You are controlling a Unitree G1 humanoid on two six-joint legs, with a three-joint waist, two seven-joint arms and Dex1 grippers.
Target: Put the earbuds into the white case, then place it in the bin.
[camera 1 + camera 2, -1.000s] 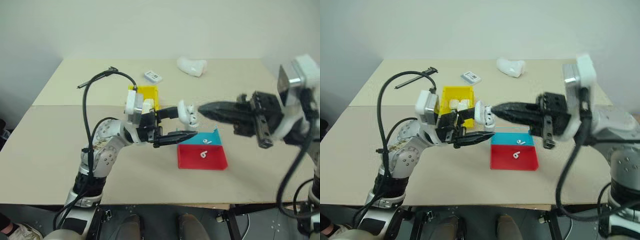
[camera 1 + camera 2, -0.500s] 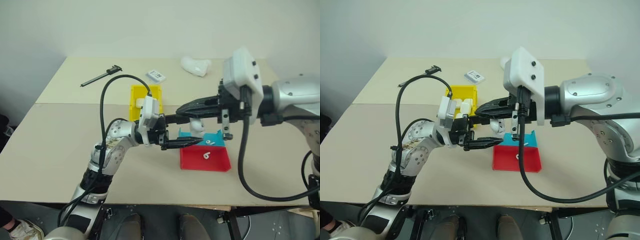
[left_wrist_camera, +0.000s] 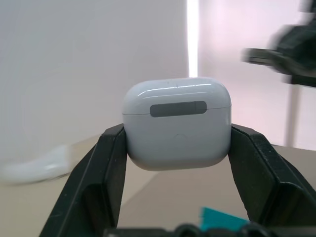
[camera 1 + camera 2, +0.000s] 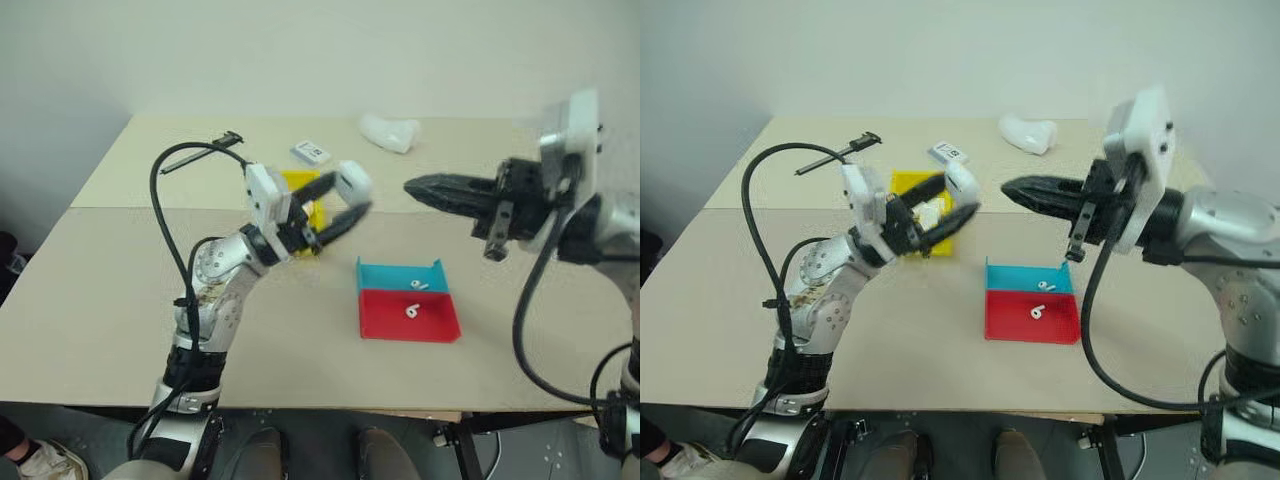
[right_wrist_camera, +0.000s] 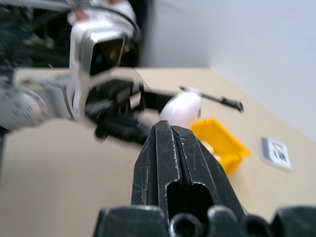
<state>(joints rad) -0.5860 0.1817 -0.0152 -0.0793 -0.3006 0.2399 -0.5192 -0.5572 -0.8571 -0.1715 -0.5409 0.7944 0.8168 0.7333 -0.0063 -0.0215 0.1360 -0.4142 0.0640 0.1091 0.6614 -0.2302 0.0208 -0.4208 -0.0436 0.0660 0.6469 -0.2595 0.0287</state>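
My left gripper (image 4: 345, 198) is shut on the white case (image 4: 352, 183), held in the air over the near right corner of the yellow bin (image 4: 297, 181). In the left wrist view the case (image 3: 177, 123) sits between both fingers with its lid closed. Two earbuds lie in the tray: one (image 4: 418, 285) on the teal half, one (image 4: 410, 311) on the red half. My right gripper (image 4: 416, 187) is shut and empty. It hovers level to the right of the case, pointing at it with a gap between them.
The teal-and-red tray (image 4: 385, 321) lies right of centre. At the back of the table are a curved white lump (image 4: 388, 131), a flat card box (image 4: 309, 152) and a thin black tool (image 4: 196, 153).
My left gripper has carried the case up and left, away from the tray towards the bin, and turned. My right gripper, which was at the case, has pulled back to the right.
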